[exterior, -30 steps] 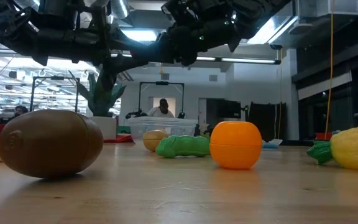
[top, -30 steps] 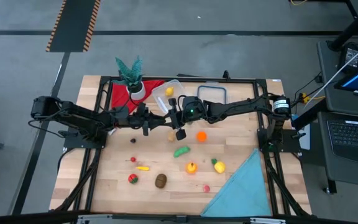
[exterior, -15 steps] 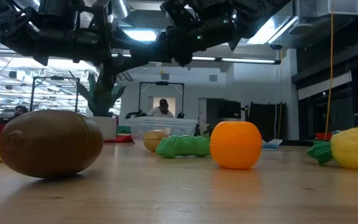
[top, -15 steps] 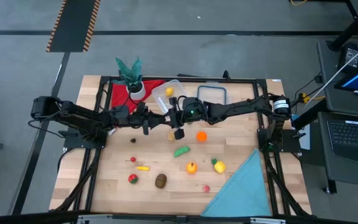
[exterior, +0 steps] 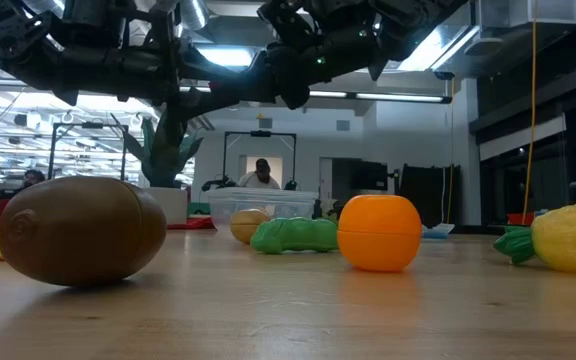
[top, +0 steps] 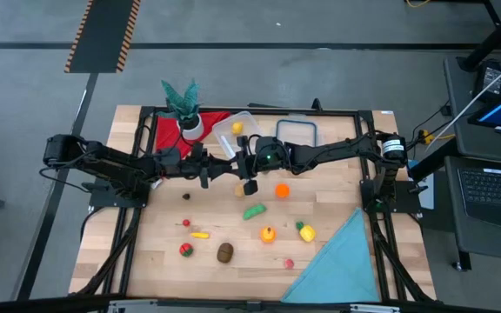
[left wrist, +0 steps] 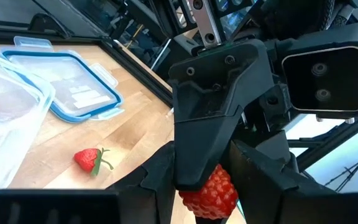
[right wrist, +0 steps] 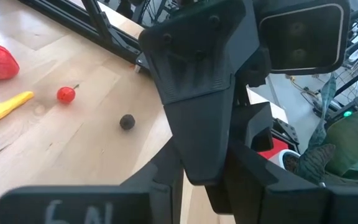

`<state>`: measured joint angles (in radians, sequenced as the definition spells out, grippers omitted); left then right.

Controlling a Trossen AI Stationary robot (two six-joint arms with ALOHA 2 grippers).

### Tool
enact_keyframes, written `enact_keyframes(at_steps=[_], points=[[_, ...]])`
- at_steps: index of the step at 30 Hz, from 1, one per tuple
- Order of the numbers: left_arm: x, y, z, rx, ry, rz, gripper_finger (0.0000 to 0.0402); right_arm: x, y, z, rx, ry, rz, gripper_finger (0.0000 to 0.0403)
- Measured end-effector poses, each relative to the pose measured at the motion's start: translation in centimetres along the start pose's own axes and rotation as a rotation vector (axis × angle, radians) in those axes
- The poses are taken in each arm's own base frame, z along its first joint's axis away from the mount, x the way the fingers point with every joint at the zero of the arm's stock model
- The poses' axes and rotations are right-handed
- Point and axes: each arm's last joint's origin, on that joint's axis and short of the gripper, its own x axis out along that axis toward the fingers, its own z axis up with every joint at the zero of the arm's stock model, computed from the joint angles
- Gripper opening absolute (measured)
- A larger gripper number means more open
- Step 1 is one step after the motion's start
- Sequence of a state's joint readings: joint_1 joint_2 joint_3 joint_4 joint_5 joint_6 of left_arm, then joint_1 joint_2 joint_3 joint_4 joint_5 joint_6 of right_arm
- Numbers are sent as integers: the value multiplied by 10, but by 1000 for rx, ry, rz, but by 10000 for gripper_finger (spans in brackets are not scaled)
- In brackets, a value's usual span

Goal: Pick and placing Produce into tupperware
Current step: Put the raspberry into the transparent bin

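**Surfaces and finishes on the bench**

Pale wood planks are forming the table point(top: 163, 252), looking matt. Clear glossy plastic is making up the tupperware point(top: 233, 132). A smooth brown fruit point(exterior: 80, 231) is shining softly at nine o'clock. A blue cloth point(top: 337, 265) is lying matt.

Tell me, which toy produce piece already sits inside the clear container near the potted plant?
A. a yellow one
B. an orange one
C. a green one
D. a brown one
A: from above, a yellow piece lies within the clear container, while the green, orange and brown pieces lie out on the wooden table.
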<state>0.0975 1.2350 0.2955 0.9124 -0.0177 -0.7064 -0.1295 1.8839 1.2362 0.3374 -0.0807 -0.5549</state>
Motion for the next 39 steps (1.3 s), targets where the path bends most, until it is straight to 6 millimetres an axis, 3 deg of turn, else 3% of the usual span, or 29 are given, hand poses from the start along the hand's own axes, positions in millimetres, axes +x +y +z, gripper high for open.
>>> enact_keyframes(at_steps=[25, 39], points=[[-4, 1, 6, -25, 56, -59, 140, -1, -2, 1, -1, 18, -34, 90], [-12, 4, 8, 0, 125, -8, 151, -1, -4, 0, 3, 46, -79, 90]])
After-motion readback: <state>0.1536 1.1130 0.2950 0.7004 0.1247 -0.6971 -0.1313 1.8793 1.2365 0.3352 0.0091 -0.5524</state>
